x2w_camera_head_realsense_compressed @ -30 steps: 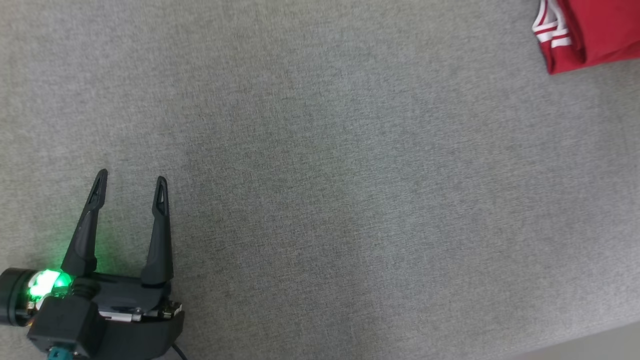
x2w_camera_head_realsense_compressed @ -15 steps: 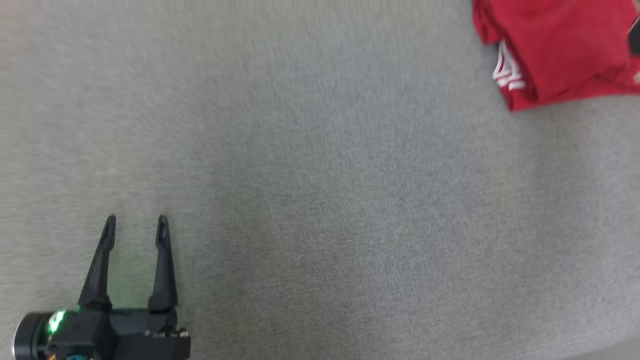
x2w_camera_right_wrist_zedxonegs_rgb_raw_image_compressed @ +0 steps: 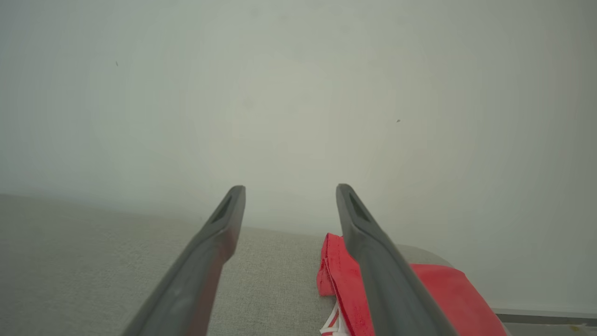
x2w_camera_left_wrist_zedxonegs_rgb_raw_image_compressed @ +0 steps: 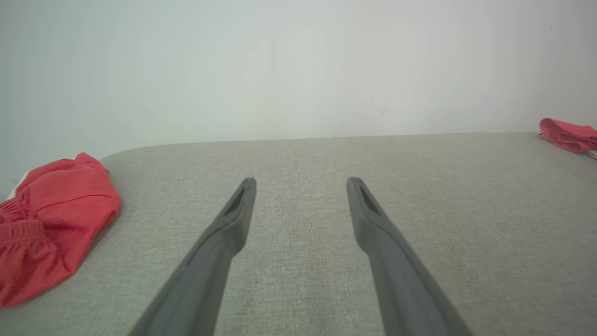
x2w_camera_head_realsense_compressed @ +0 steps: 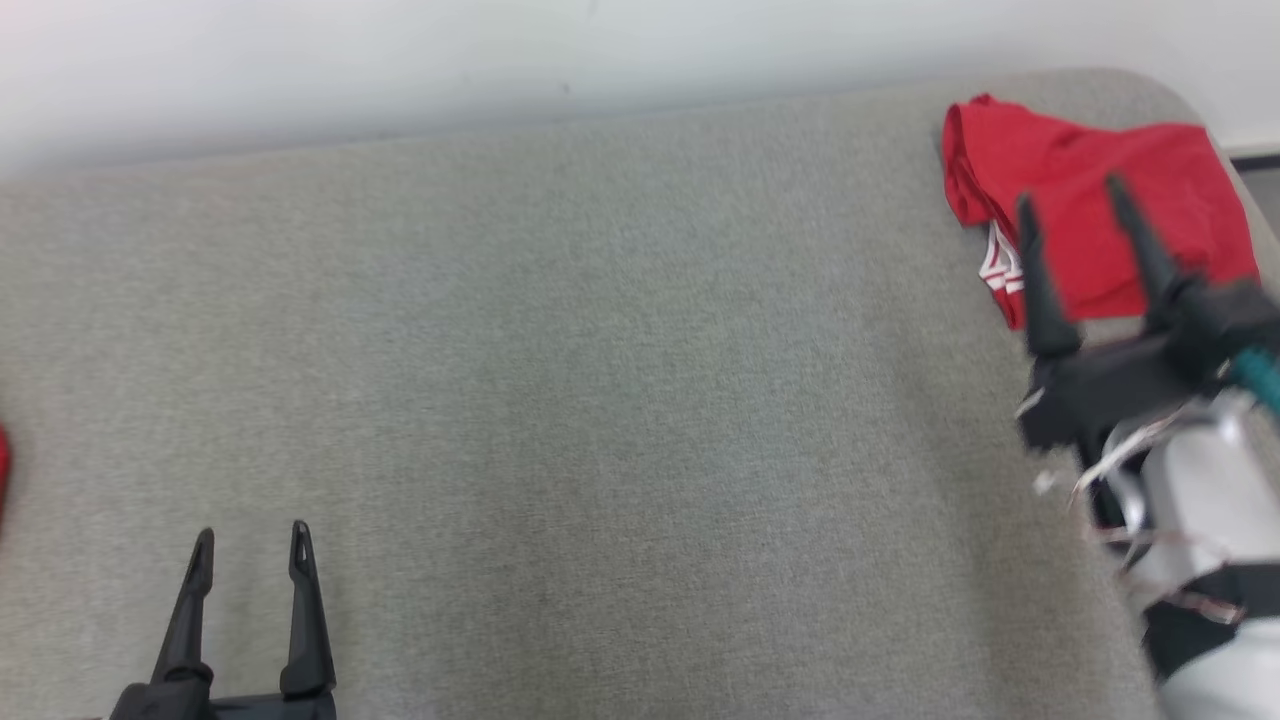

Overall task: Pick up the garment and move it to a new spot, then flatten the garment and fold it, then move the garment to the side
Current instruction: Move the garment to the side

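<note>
Red garment (x2w_camera_head_realsense_compressed: 1085, 180), white trim (x2w_camera_head_realsense_compressed: 1000, 272) too blurred to read.

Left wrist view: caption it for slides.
Open left gripper over grey surface; red garment at left, second red garment far right.

There are two red garments. One, the folded garment (x2w_camera_head_realsense_compressed: 1190, 190), lies just ahead of the right gripper (x2w_camera_head_realsense_compressed: 1068, 194), past its fingertips. The other, the crumpled garment (x2w_camera_left_wrist_zedxonegs_rgb_raw_image_compressed: 51, 219), lies to the left of the left gripper (x2w_camera_head_realsense_compressed: 252, 537), well apart from it. There are two grippers, and each has two long dark fingers (x2w_camera_left_wrist_zedxonegs_rgb_raw_image_compressed: 224, 233), so four fingers in all. There is one grey padded surface (x2w_camera_head_realsense_compressed: 640, 350), which is under both grippers and carries both garments, and one pale wall (x2w_camera_head_realsense_compressed: 500, 60) beyond it, ahead of both grippers. On the folded garment some white stripes (x2w_camera_head_realsense_compressed: 1000, 270) show, but I cannot count them surely.
</note>
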You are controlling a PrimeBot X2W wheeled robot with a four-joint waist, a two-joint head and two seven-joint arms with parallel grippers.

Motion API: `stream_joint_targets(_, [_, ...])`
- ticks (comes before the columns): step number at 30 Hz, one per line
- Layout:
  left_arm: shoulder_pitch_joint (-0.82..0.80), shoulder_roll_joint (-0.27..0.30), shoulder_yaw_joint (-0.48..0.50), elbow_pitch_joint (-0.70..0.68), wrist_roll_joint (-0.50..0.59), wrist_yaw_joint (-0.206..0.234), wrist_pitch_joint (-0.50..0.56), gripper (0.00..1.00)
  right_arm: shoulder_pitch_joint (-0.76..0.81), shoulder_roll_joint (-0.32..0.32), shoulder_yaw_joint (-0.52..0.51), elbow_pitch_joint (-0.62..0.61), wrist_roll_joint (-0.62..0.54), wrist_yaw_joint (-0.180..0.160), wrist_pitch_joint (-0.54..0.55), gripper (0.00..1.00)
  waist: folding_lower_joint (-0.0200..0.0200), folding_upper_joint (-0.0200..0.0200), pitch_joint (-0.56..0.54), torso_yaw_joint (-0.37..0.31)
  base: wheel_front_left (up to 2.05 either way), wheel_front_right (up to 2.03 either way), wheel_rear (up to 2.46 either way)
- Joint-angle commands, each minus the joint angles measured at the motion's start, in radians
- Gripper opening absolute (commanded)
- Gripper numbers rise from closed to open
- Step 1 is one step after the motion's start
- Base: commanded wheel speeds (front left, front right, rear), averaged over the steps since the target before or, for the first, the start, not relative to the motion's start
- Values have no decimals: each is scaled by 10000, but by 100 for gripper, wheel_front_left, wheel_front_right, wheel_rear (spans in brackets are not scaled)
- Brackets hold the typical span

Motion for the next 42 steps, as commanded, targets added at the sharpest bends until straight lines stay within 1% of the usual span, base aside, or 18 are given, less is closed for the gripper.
stream_joint_targets(1, [166,-30,36,86,-89,35,-30,100,598,263,-83,-301,-50,-26,-40,100,2,1,-502,356,0,0,0])
stream_joint_targets(4, [256,-35,-9,263,-56,17,-31,100,1518,644,-312,-765,20,-26,-41,100,2,1,-696,422,0,0,0])
stream_joint_targets(9, [303,-33,-89,489,-220,149,-31,100,2985,1386,-717,-1431,84,-26,-40,100,2,1,-933,515,0,0,0])
stream_joint_targets(10, [307,-34,-141,569,-276,203,-31,100,3449,1669,-918,-1600,151,-26,-41,100,2,1,-990,512,0,0,0])
stream_joint_targets(14, [286,-29,-254,735,-322,215,-31,100,4325,2294,-1140,-1921,179,-26,-42,100,2,1,-1102,513,0,0,0])
stream_joint_targets(17, [362,-33,-323,853,-368,261,-31,100,4891,2643,-1231,-2079,167,-26,-42,100,2,1,-1219,512,0,0,0])
stream_joint_targets(22, [447,-30,-424,1016,-410,315,-30,100,5484,2957,-1334,-2124,244,-26,-42,100,2,1,-1416,515,0,0,0])
stream_joint_targets(25, [536,-34,-530,1152,-403,365,-31,100,5781,3075,-1116,-2094,239,-26,-42,100,2,1,-1550,484,0,0,0])
stream_joint_targets(34, [672,-31,-772,1546,-295,393,-31,100,6123,3118,-563,-2002,479,-26,-42,100,2,1,-1857,544,0,0,0])
stream_joint_targets(42, [705,-32,-850,1786,-346,434,-31,100,6306,3115,-388,-1809,643,-26,-42,100,2,1,-1954,705,0,0,0])
